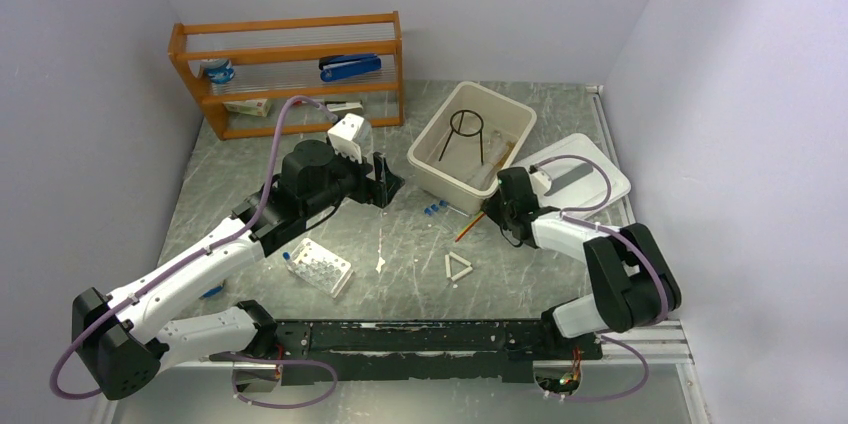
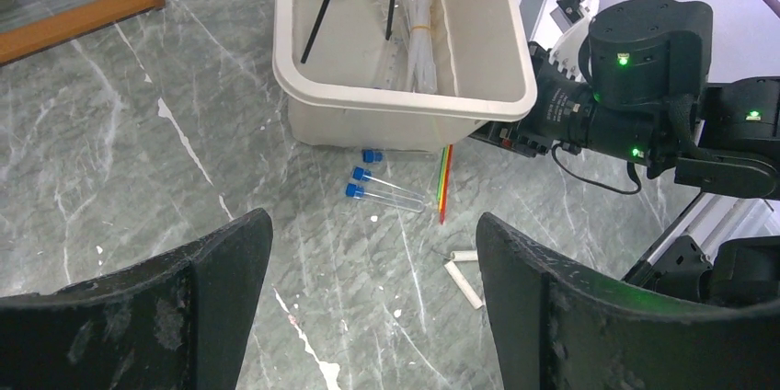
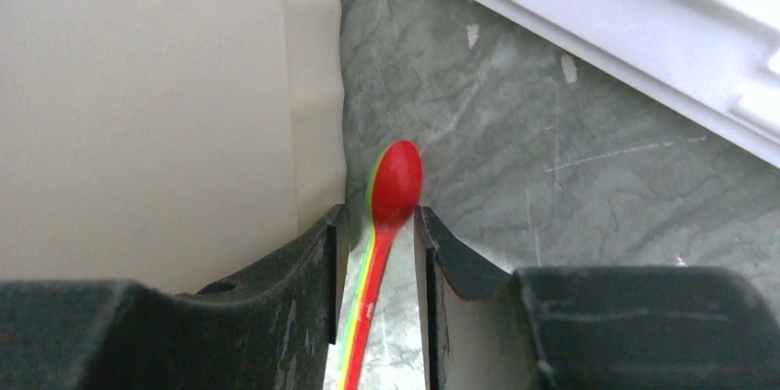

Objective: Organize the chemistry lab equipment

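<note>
Right gripper (image 3: pixel 378 215) straddles the red spoon-ended spatula (image 3: pixel 395 178) lying on the table (image 3: pixel 552 178). Jaws are narrowly apart; cannot tell if they grip it. Cream bin (image 3: pixel 138 105) wall crowds it at 9 o'clock, white lid (image 3: pixel 644 31) at 2. Left gripper (image 2: pixel 372 220) is spread wide, blue-capped vials (image 2: pixel 386 186) at its 12 o'clock.

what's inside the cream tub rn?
The cream plastic tub holds a black wire tripod and a bundle of clear tubes. Floor just behind its near wall is hidden.
</note>
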`<state>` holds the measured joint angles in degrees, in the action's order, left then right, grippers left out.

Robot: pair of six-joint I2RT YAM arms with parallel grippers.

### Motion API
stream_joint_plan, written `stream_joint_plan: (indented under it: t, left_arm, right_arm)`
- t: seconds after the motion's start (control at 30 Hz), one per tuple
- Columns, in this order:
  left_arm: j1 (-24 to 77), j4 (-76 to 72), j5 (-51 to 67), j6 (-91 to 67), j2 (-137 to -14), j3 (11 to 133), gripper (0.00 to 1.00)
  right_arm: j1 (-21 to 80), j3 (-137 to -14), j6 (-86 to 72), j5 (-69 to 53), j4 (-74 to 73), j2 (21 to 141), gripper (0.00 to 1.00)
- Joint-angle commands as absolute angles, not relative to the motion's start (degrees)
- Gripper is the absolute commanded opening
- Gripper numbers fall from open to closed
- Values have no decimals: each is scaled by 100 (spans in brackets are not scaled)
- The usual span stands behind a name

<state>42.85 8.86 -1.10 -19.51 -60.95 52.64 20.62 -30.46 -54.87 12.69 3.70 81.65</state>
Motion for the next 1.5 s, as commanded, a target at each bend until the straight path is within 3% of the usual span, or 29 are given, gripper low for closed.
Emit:
stream_joint_plan:
  t: [0.0,0.27,0.37,0.67,0.83,1.03,1.2,1.47]
  left_arm:
    - [4262,830,-255,-1929,-5994,5212,85]
    - [4258,819,-260,-1942,-5962,5174,85]
    - [4263,793,-239,-1960,-5981,5168,85]
    - [4262,800,-212,-1960,-5980,5166,85]
    - [4258,806,-219,-1969,-5965,5164,85]
    - [4263,809,-260,-1960,-5920,5142,86]
    - [4263,831,-311,-1946,-5915,5142,86]
    - [4263,817,-295,-1950,-5939,5131,86]
  right_arm:
    - [2057,-3155,-5503,1399,491,8369,36]
    - [2058,-3404,-5326,1708,-528,8246,16]
    - [2057,-3456,-5179,1866,-1012,8076,15]
    - [2049,-3367,-4716,1874,-1697,7618,17]
    - [2055,-3537,-4749,1604,-1618,7589,33]
    - [2051,-3588,-4816,1322,-1286,7751,44]
    - [2057,-3567,-4835,963,-970,8059,43]
    - [2059,-3637,-4939,1127,-1101,8397,28]
